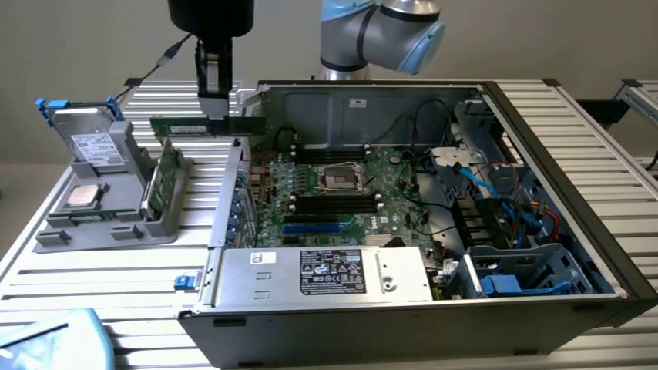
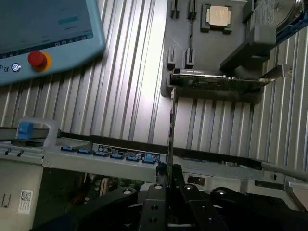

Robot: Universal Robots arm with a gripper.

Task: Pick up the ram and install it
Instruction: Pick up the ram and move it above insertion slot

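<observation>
The black claw (image 2: 169, 182) is sitting closest to the wrist camera. Its two fingers (image 2: 155, 195) are pressing together on the ram (image 2: 172, 130), which is showing edge-on as a thin dark line running away from the claw. Beyond it, the ribbed metal table (image 2: 125, 86) is carrying a grey holder (image 2: 211, 43) with a square silver chip (image 2: 217, 15) and a card (image 2: 216, 82) standing on edge. A pale blue control pad (image 2: 48, 29) with a red button (image 2: 37, 58) is lying on the table too. The metal rim of the open computer case (image 2: 72, 156) is running across just below the claw.

In the exterior view the arm (image 1: 381, 31) is rising behind the case (image 1: 575, 146). The claw (image 1: 214, 116) is hanging straight down beside the case wall on the exterior view's left, gripping the ram (image 1: 185, 126) by its upper edge. The ram is hanging level in the air as a long, narrow green strip. One end is reaching over the case wall and the other over the holder (image 1: 103, 223). It is well apart from the motherboard (image 1: 350, 193) inside the case.
</observation>
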